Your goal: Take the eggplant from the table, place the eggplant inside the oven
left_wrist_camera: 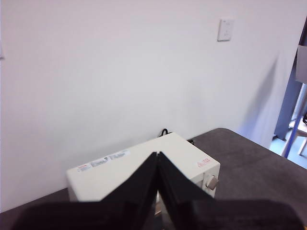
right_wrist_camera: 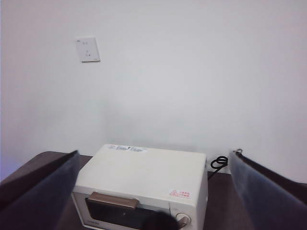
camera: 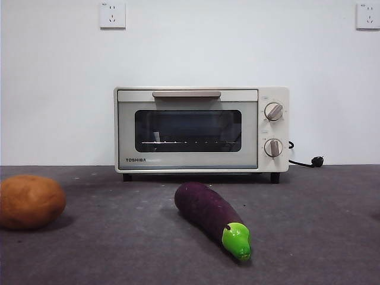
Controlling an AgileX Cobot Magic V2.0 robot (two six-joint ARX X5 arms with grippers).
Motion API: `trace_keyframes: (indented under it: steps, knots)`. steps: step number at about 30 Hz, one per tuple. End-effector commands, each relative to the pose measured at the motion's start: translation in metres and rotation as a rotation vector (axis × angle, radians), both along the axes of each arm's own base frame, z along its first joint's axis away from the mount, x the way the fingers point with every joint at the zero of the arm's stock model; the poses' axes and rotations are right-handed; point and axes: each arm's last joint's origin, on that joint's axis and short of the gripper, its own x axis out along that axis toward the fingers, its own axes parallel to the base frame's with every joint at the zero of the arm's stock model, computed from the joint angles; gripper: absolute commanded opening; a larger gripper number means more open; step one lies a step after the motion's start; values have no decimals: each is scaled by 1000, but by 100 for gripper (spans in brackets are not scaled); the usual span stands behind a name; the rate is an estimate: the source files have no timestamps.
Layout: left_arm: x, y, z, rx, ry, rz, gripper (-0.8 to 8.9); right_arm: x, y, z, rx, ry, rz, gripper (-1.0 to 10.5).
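eggplant on the table, oven door shut, both arms held high

from where i stand, going left to right: a round orange-brown potato (camera: 29, 202) sits at the far left of the table (camera: 119, 249), well apart from everything else. near the middle lies the eggplant (camera: 212, 218), flat on the table in front of the oven (camera: 202, 129), its purple body angled back toward the oven and its green cap pointing forward and to the right. nothing touches it. the oven stands against the white wall with its door closed, the bar handle (camera: 186, 94) across the top and two round knobs (camera: 273, 129) on its right side. a black cord and plug (camera: 309, 161) lie on the table just right of it. wall sockets (camera: 113, 15) sit high on the wall.

neither arm shows in the front view. the left gripper (left_wrist_camera: 158, 155) hangs above the oven's level with its jaws pressed together, holding nothing. the right gripper (right_wrist_camera: 153, 201) also looks down on the oven, jaws spread wide and empty.
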Motion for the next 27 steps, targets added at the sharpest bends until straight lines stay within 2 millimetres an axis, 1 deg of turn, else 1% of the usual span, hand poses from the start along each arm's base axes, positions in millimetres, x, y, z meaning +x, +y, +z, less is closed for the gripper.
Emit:
trace_keyframes:
  steps: [1, 6, 9, 14, 19, 23, 27]
  knots:
    - [11, -4, -2, 11, 0, -40, -5, -2, 0, 1, 12, 1, 7, 581]
    - [42, -12, -14, 17, 43, -73, -5, -2, 1, -1, 31, 28, 41, 567]
    - [67, -19, -26, 26, 92, -88, -5, -2, 2, -3, 36, 50, 62, 567]
    - [111, -33, -56, 81, 176, -110, -5, -3, 2, -6, 35, 84, 73, 567]
    - [152, -49, -90, 112, 257, -131, -6, -3, 2, -8, 35, 109, 73, 567]
    - [179, -62, -118, 151, 296, -154, -5, -3, 2, -11, 34, 132, 73, 567]
    - [201, -76, -143, 175, 327, -176, -5, -3, 2, -12, 33, 148, 72, 567]
